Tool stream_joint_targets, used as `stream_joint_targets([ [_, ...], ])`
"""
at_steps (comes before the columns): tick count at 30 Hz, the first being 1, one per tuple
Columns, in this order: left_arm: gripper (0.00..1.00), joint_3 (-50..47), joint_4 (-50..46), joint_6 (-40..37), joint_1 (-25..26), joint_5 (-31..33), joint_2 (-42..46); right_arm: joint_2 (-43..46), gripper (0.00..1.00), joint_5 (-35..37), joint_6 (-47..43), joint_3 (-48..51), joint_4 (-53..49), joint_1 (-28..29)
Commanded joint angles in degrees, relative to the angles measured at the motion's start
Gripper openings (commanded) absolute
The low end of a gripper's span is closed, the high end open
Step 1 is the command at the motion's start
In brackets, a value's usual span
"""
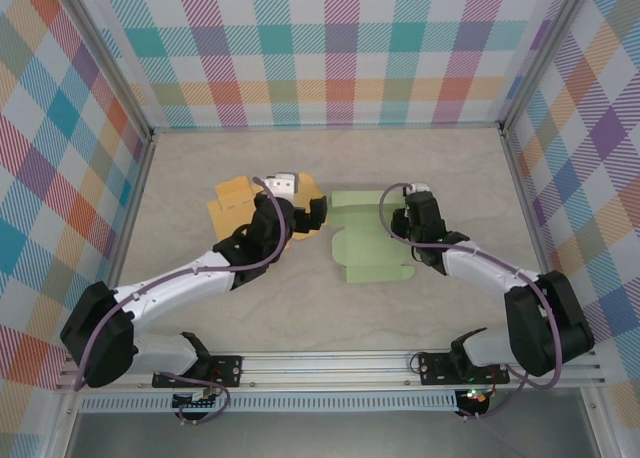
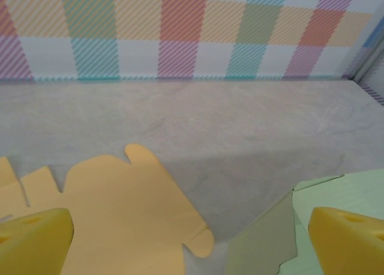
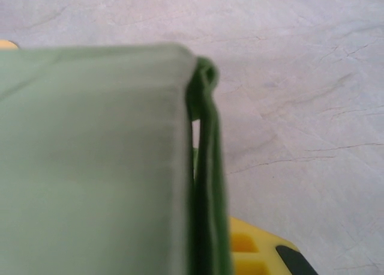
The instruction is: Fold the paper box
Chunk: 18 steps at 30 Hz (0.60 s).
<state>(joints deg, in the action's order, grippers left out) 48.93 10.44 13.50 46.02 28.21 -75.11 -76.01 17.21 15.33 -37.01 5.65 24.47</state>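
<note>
A light green paper box (image 1: 365, 250), partly folded, lies at the table's middle with a raised wall on its right side (image 2: 264, 239). A flat orange box blank (image 1: 232, 204) lies to its left. My left gripper (image 1: 306, 216) hovers over the gap between the two sheets, open, with its yellow fingertips (image 2: 33, 239) far apart and nothing between them. My right gripper (image 1: 400, 222) is at the green box's right edge, shut on a folded green wall (image 3: 207, 167). One yellow finger (image 3: 255, 254) presses against that wall; the other is hidden behind the paper.
Beige tabletop (image 1: 450, 168) runs to checkered walls (image 1: 330, 48) on three sides. The orange blank's tabs (image 2: 141, 155) reach toward the green box. Bare table lies behind both sheets and in front of them, toward the metal rail (image 1: 330, 363).
</note>
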Motion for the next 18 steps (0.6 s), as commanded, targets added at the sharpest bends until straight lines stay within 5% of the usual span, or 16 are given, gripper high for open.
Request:
stream_joint_targets([
  [1, 1.0, 4.21, -1.71, 4.48, -0.19, -4.06, -3.92, 1.89, 0.0, 0.72, -1.07, 2.84, 1.0, 0.41],
  [18, 1.0, 8.4, -4.18, 7.57, -0.18, -5.53, -13.34, 2.4, 0.0, 0.72, -0.79, 5.03, 4.35, 0.4],
])
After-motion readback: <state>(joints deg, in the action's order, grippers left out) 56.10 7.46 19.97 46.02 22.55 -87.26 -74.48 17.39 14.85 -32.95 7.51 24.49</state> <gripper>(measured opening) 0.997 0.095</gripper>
